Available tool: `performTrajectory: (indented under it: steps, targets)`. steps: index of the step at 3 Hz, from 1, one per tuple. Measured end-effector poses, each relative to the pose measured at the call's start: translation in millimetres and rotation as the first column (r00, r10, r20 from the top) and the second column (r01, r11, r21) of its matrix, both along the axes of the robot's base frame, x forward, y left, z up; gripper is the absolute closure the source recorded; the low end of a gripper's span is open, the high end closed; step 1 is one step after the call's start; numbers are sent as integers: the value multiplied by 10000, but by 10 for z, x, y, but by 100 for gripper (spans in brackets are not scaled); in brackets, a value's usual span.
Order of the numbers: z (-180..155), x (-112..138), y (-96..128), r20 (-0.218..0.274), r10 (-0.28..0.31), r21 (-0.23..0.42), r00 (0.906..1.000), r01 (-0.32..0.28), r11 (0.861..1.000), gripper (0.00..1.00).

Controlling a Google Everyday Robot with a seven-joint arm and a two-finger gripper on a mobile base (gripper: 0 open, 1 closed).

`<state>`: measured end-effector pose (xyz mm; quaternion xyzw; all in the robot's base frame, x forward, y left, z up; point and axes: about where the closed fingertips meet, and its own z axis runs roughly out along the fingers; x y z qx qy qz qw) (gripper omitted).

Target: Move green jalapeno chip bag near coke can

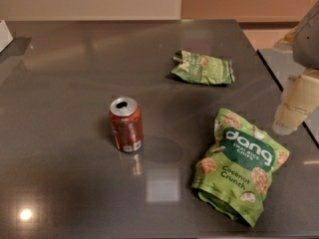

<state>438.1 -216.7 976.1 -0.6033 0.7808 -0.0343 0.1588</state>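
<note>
The green jalapeno chip bag lies flat on the dark grey table, towards the back right. The coke can stands upright left of centre, its silver top opened and a white label patch low on its side. My gripper is at the right edge of the view, hanging above the table's right edge. It is well to the right of the chip bag and nearer the camera, touching nothing.
A larger bright green "dang Coconut Crunch" bag lies at the front right, between the can and the gripper. A white object sits at the far left edge. The table's right edge runs diagonally, with a second surface beyond it.
</note>
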Motion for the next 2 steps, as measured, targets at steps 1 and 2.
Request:
performTrajectory:
  steps: [1,2]
  targets:
    - [0,0,0,2,0,0,10000,0,10000,0]
    - [32,89,17,71,-64,247,10000,62,9997,0]
